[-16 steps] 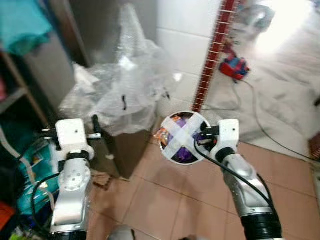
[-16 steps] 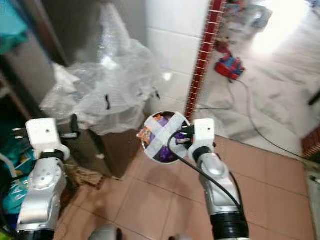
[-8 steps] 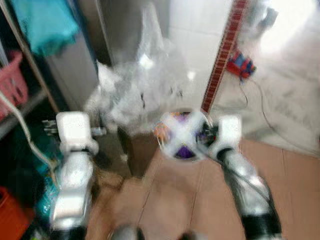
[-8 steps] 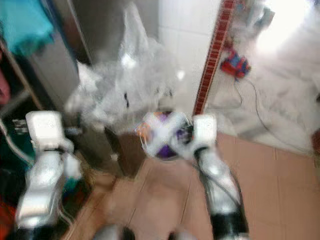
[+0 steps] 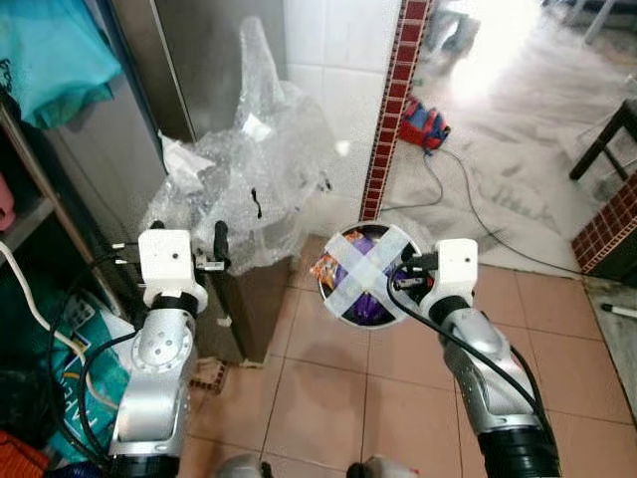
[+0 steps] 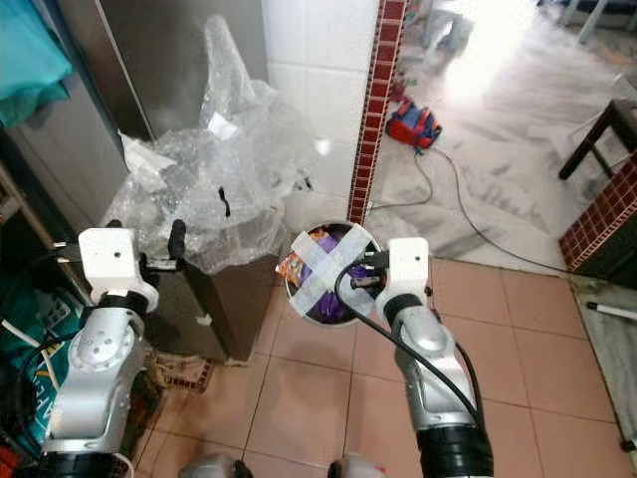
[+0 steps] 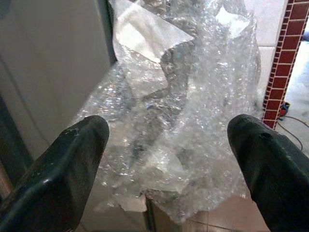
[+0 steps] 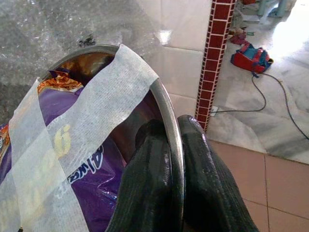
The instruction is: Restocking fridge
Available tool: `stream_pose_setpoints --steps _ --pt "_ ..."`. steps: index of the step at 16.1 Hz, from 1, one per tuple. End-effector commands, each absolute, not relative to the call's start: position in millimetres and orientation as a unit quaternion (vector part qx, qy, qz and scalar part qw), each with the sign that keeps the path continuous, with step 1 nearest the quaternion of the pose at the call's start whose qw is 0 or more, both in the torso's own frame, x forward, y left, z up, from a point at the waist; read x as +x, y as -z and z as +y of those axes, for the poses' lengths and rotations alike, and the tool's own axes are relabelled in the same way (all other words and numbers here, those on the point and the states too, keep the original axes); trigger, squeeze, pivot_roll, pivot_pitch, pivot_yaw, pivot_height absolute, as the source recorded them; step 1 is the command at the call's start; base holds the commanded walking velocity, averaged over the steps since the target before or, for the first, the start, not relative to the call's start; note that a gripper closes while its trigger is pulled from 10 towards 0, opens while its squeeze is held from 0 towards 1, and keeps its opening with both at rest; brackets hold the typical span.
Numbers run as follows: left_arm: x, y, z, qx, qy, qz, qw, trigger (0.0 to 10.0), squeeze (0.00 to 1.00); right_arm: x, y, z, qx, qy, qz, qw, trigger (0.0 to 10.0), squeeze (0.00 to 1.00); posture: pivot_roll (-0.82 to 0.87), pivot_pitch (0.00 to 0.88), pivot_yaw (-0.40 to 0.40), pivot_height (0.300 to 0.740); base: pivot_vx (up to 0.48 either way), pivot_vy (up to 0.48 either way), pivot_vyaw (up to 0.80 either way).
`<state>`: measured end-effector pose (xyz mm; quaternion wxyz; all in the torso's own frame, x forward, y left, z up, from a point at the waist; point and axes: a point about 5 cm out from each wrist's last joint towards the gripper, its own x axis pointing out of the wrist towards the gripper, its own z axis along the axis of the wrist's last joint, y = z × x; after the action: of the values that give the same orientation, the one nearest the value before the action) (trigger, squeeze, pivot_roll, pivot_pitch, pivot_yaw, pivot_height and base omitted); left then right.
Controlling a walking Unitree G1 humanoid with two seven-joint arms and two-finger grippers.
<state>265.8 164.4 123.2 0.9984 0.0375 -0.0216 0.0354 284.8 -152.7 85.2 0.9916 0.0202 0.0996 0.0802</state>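
Observation:
My right gripper [image 8: 170, 140] is shut on the rim of a round metal bowl [image 5: 343, 309], held up over the tiled floor. The bowl [image 8: 108, 50] holds purple and orange snack packets [image 8: 63, 130] and has two strips of white tape [image 5: 365, 273] crossed over its mouth. My left gripper [image 7: 169, 145] is open and holds nothing. It is raised in front of a heap of clear bubble wrap [image 5: 244, 184], apart from it. Behind the heap stands the grey metal side of the fridge [image 5: 214, 50].
The bubble wrap hangs against the fridge. A red brick-tiled wall edge [image 5: 393, 95] rises behind the bowl. A red and blue device [image 5: 423, 124] with a cable lies on the floor beyond. Shelves with teal cloth [image 5: 50, 55] stand at my left. A dark table leg [image 5: 602, 139] is at far right.
The camera has swung and the picture has cleared from blur. The arms hold much the same pose, and the right gripper still grips the bowl.

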Motion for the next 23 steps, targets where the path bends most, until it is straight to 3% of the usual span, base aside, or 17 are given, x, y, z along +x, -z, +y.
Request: stream_pose_setpoints --steps 1,14,23 --pt "266 -130 162 0.038 -0.031 -0.039 0.998 10.0 0.00 289 -95 -153 0.019 -0.080 0.077 0.994 10.0 0.00 0.04 0.000 -0.011 0.740 0.277 0.000 0.00" --pt "267 -134 164 0.049 -0.046 -0.059 0.996 10.0 0.00 290 -98 -149 -0.009 -0.099 0.062 0.993 10.0 0.00 0.04 0.000 -0.014 0.740 0.330 0.000 0.00" --pt "264 -124 157 0.039 -0.036 -0.030 0.998 10.0 0.00 288 -97 -149 -0.012 -0.099 0.063 0.993 10.0 0.00 0.04 0.000 -0.014 0.740 0.000 0.000 0.00"
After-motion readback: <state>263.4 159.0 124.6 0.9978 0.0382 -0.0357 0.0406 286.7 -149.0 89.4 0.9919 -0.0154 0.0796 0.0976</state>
